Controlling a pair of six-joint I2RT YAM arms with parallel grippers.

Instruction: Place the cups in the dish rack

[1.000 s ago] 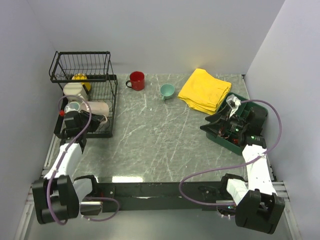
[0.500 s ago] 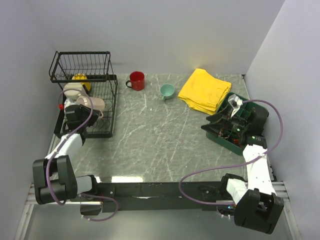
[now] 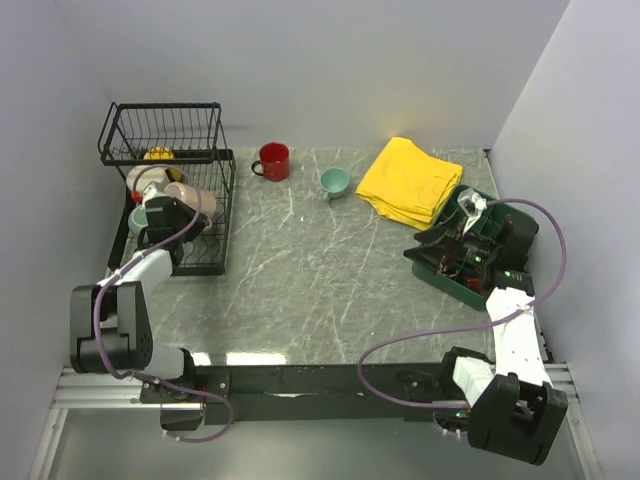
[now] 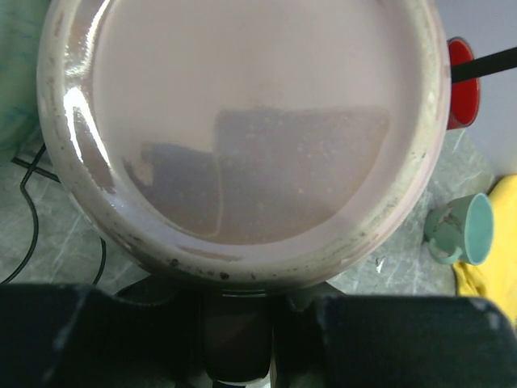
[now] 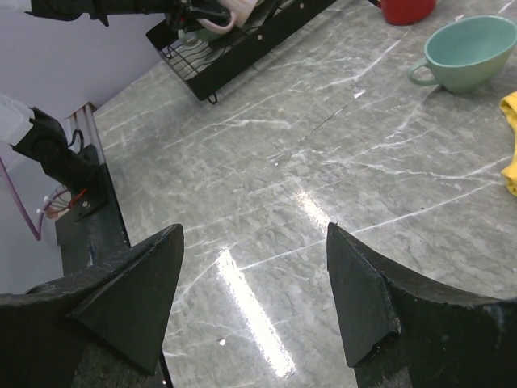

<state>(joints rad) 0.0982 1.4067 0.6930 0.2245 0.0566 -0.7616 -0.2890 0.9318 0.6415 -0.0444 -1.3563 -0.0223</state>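
My left gripper (image 3: 170, 212) is shut on the handle of the pinkish-beige mug (image 3: 190, 199) and holds it over the lower tray of the black wire dish rack (image 3: 222, 190). That mug's pale base (image 4: 242, 129) fills the left wrist view, above the gripper (image 4: 234, 303). A cream mug (image 3: 146, 178) and a grey-green mug (image 3: 138, 218) are in the tray, and a yellow mug (image 3: 159, 155) is under the raised basket. The red mug (image 3: 272, 160) and the small teal cup (image 3: 334, 182) stand on the table. My right gripper (image 3: 420, 250) (image 5: 254, 299) hangs open and empty over the table's right side.
A folded yellow cloth (image 3: 410, 180) lies at the back right. A green compartment tray (image 3: 490, 285) sits under the right arm near the right wall. From the right wrist I see the teal cup (image 5: 472, 50), the red mug (image 5: 408, 10) and the rack (image 5: 242, 40) far off.
My left arm has carried the pinkish-beige mug toward the back of the rack, next to the cream mug. The right arm has barely moved.
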